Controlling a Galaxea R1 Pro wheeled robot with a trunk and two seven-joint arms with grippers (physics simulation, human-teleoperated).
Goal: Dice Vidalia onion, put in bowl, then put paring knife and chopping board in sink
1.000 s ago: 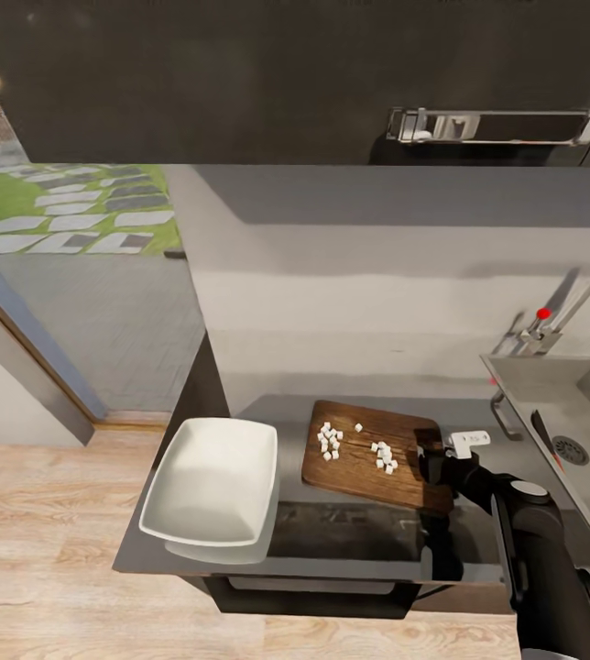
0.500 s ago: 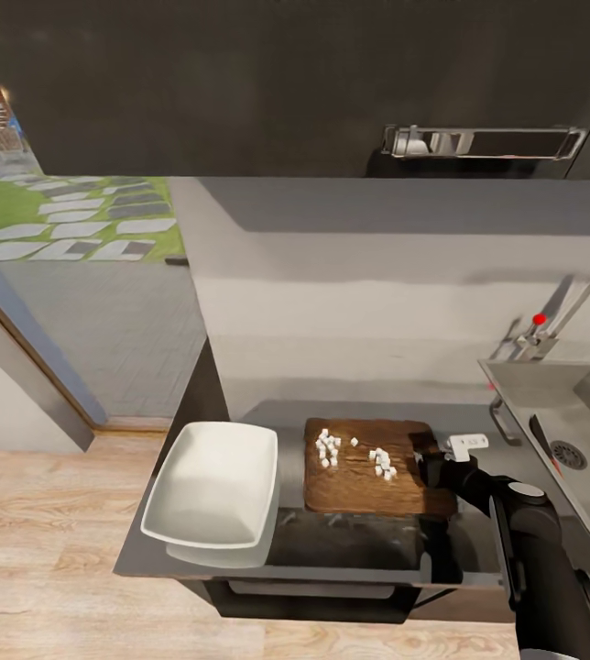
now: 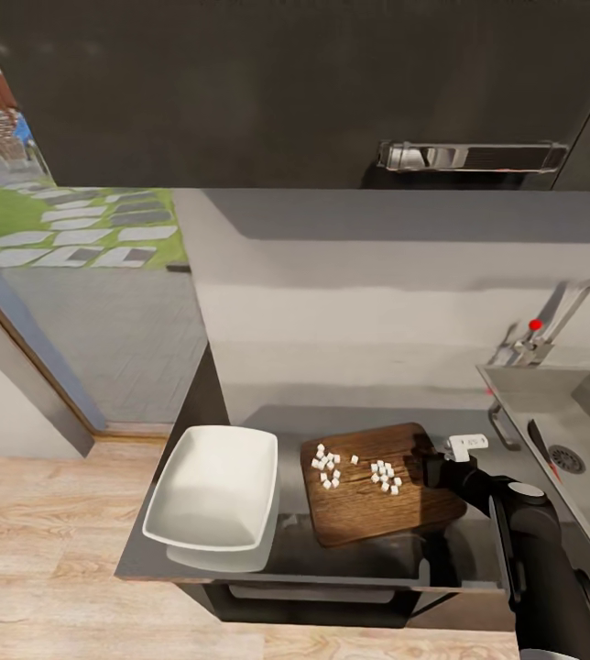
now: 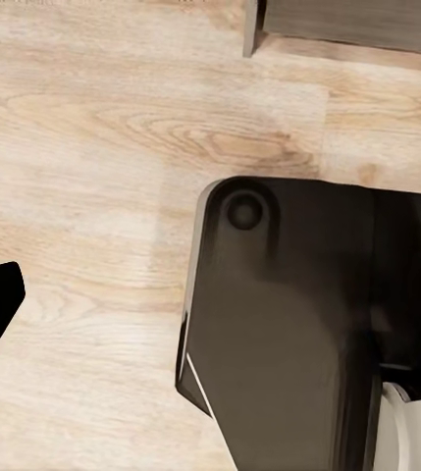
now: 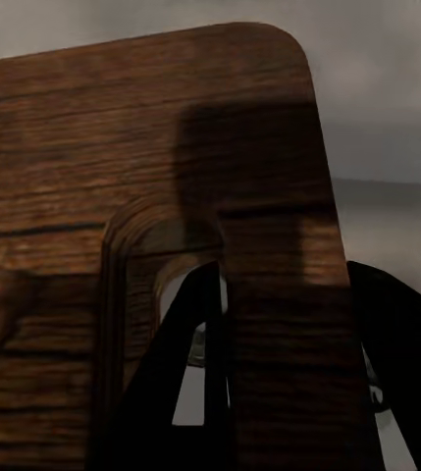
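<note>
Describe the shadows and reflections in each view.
Head view: glossy countertop mirrors the raised chopping board and the bowl. Right wrist view: the right gripper casts a dark shadow up the board's grain. Left wrist view: evenly lit wooden floor, no glare.

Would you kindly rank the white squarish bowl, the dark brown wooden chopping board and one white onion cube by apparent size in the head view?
Largest to smallest:
1-2. White squarish bowl and dark brown wooden chopping board, too alike to rank, the board being tilted in the right gripper.
3. White onion cube, by far the smallest.
</note>
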